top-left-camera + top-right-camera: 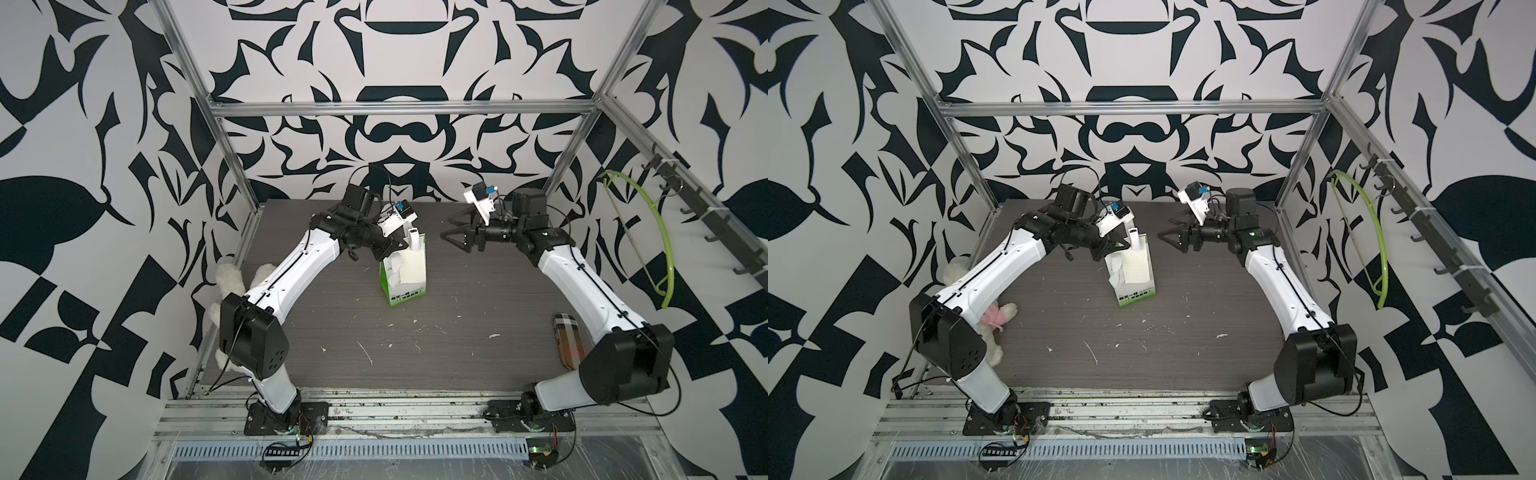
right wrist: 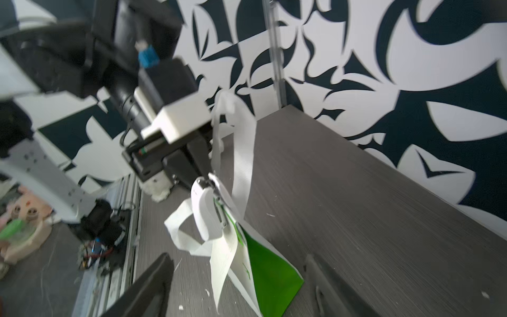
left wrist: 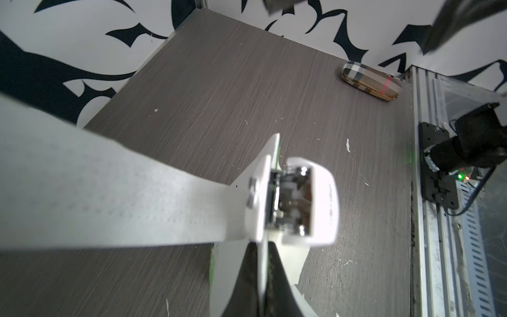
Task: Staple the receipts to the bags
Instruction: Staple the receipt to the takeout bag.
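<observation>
Bag (image 1: 405,296) is noted upright mid-table, with the receipt (image 1: 413,268) laid flat on its near face, long axis vertical. A small white stapler (image 1: 413,240) is seated on the top rim over the receipt's upper edge, standing steeply. Left gripper (image 1: 397,248) is closed tight, apparently pinched on the rim just left of the stapler. Right gripper (image 1: 446,227) is spread wide and empty, about level with the rim and clear to its right. Stapler and receipt lie leftward of it. The squeeze is judged to fall to the right arm.
</observation>
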Controlling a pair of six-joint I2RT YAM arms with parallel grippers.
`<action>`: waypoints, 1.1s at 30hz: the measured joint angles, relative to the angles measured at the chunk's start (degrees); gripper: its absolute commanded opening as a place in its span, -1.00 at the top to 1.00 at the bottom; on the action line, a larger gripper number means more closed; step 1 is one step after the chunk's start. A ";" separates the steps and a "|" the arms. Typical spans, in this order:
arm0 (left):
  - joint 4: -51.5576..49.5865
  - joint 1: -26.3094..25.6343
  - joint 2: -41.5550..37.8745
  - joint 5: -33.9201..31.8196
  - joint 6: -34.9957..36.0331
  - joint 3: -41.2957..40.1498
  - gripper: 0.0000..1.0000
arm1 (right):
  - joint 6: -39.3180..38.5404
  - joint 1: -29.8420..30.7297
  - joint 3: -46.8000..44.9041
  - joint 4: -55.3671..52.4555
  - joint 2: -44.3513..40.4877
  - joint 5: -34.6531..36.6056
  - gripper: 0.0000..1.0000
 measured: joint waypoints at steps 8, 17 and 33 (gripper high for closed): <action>-3.69 0.09 0.81 3.65 6.91 2.27 1.00 | -18.10 3.15 4.81 -7.69 4.09 -3.45 -0.69; -5.09 0.11 1.70 5.14 9.07 3.28 1.00 | -25.09 7.76 6.64 -10.25 6.54 -3.91 -0.70; -5.64 0.09 2.10 5.92 9.38 3.91 1.00 | -22.71 9.97 7.41 -8.20 10.25 -3.61 -0.59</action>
